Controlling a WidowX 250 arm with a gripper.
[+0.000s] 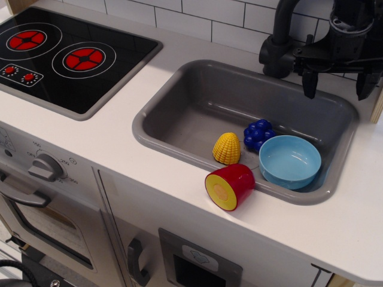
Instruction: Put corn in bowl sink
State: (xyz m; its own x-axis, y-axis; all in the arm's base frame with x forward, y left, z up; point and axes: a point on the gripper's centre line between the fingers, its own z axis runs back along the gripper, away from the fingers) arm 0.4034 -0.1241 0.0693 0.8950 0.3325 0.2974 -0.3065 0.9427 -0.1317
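The yellow corn stands upright in the grey sink, near its front wall. The light-blue bowl sits empty in the sink's front right corner, to the right of the corn and apart from it. My gripper hangs at the upper right, above the sink's back right rim, well above and behind the bowl. Its two dark fingers point down with a wide gap between them. It is open and holds nothing.
A blue bumpy berry cluster lies in the sink between corn and bowl. A red cylinder with a yellow face rests on the sink's front rim. A black stovetop with red rings is at the left. White tiles line the back wall.
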